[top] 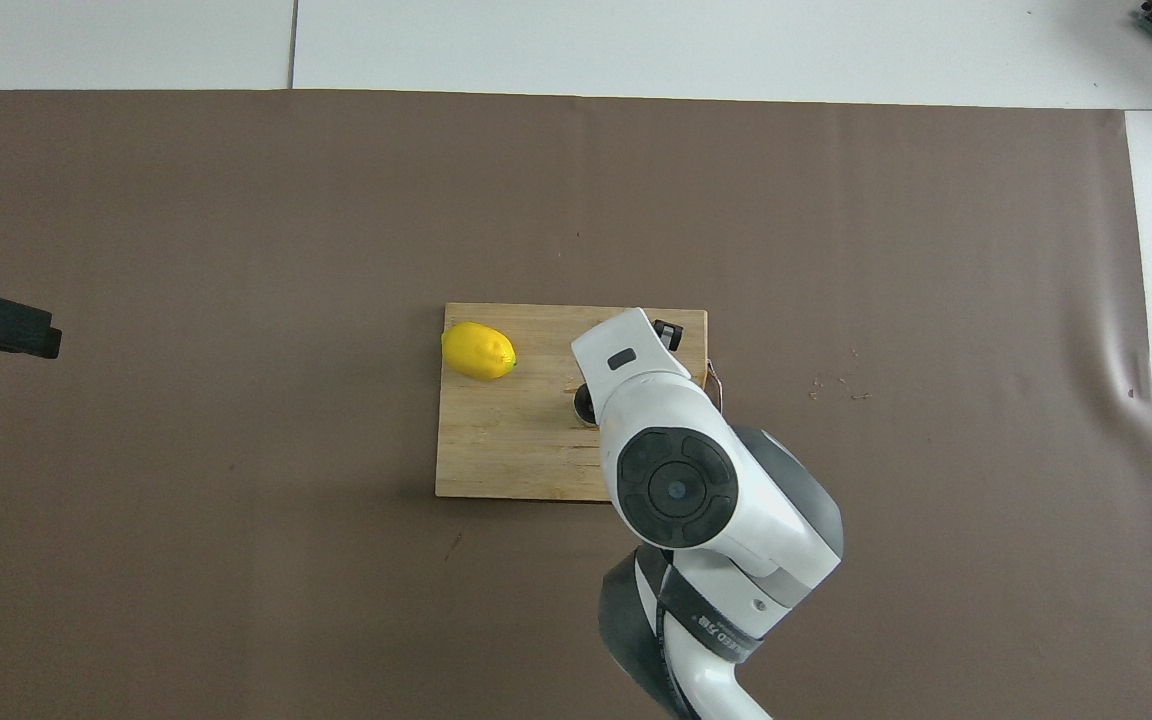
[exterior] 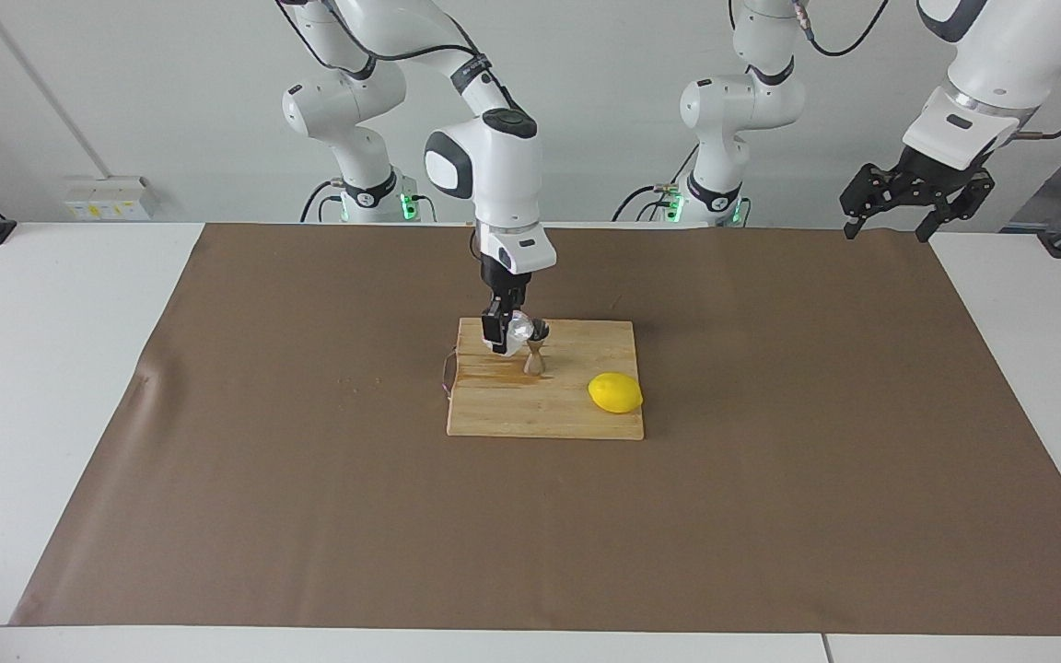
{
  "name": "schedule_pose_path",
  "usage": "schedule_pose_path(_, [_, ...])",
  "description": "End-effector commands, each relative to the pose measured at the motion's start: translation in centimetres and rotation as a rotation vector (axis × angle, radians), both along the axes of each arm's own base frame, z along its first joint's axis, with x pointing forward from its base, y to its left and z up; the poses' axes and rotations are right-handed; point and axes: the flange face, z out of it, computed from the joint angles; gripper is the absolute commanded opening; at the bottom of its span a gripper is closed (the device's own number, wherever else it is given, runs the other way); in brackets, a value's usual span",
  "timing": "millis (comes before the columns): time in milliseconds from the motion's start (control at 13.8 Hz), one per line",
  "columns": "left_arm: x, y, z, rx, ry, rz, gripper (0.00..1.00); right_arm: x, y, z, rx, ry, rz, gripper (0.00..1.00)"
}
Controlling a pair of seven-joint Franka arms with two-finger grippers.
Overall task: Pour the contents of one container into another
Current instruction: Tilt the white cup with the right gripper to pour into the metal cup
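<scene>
White cup (exterior: 520, 325) tipped over jigger (exterior: 535, 354), wooden board (exterior: 544, 414), brown mat (exterior: 309, 442)

1. From overhead, the right arm's wrist housing covers the right end effector (exterior: 513, 331), leaving one black finger tip visible, and the white cup (exterior: 520, 326) is hidden altogether.
2. Only a sliver of the jigger (top: 584, 402) rim shows beside that housing.
3. From the facing camera, the cup is a small pale blur between dark fingers; its contents cannot be told.
4. The left end effector (exterior: 917, 196) is cut off at the overhead frame's edge.
</scene>
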Motion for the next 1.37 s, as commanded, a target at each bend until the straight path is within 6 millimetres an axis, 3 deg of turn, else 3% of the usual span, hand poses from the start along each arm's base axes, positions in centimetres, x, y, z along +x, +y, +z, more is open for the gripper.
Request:
schedule_pose_path(0, [-0.4,0.0,-0.1,-0.008,0.007,-0.009,1.0,-0.1,0.2,0.4,-0.06,-0.03,0.01,0.32])
schedule_pose_path(1012, [-0.2,-0.1,-0.1,-0.009,0.002,-0.005,1.0,-3.0,2.4,1.4,-0.229,-0.166,0.053,0.3])
schedule_pose_path(1157, [-0.2,-0.1,-0.2,-0.01,0.002,-0.005,1.0,-4.0,3.5,1.0,-0.253,-0.187,0.059,0.3])
schedule_pose_path(1301, [-0.2,-0.1,-0.2,-0.01,0.002,-0.005,1.0,-4.1,3.5,0.6,-0.274,-0.201,0.066,0.3])
